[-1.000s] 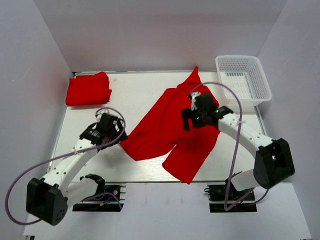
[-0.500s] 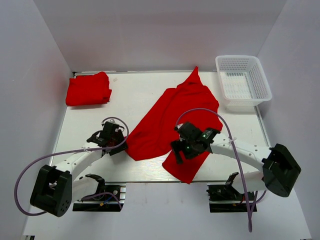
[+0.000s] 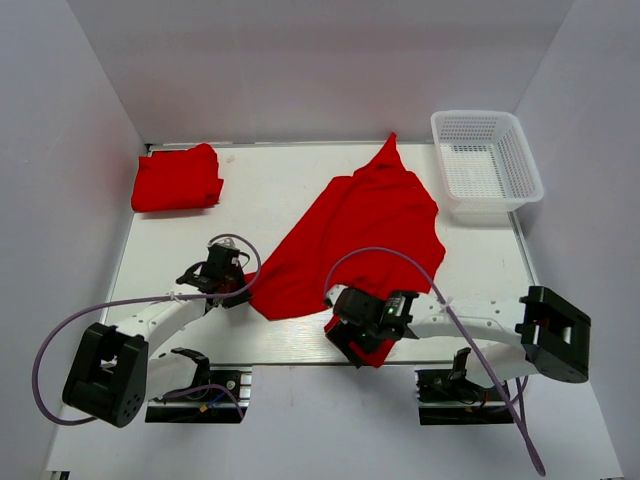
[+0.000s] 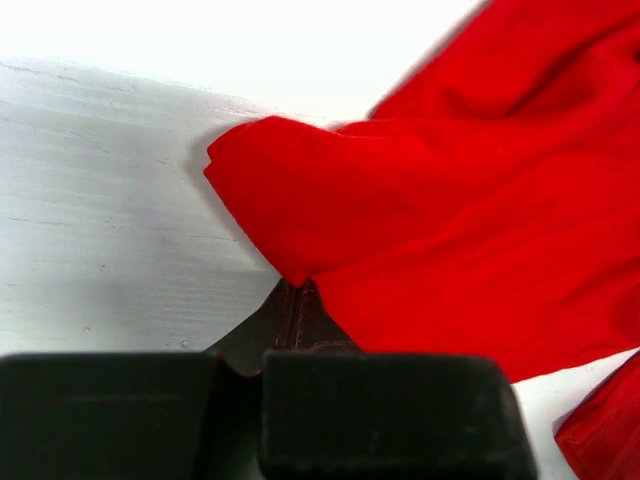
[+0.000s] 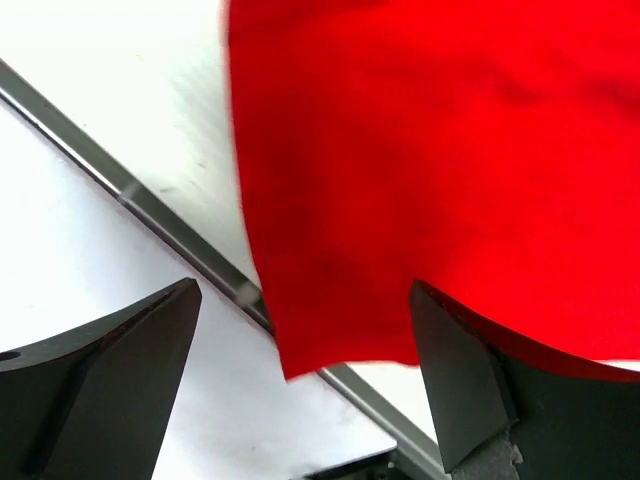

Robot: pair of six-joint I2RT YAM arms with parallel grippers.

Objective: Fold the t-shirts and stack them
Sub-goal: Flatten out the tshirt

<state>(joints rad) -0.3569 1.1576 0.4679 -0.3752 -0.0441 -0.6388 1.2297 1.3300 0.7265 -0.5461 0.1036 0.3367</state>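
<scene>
- Your left gripper (image 3: 236, 286) is closed tight on the loose t-shirt (image 3: 360, 215), pinching the pointed corner at the cloth's 8 o'clock edge. The left wrist view shows that fold running straight into the shut tips.
- Your right gripper (image 3: 362, 322) stands with its fingers (image 5: 120, 350) spread wide and holds nothing. The shirt's nearest corner lies between them and droops past the table (image 3: 260, 190) at its 6 o'clock edge.
- The shirt's long axis runs from a peak at 1 o'clock down to that hanging corner at 6 o'clock. Both near corners therefore sit right at your grippers, one per arm.
- The move ahead likely turns on the right side: the cloth is already inside the open fingers, so closing should catch it.
- The folded t-shirt (image 3: 178, 178) rests at 10 o'clock, well apart and nearer your left arm.
- The basket (image 3: 487, 165) sits at 2 o'clock, just beside the shirt's far edge.
</scene>
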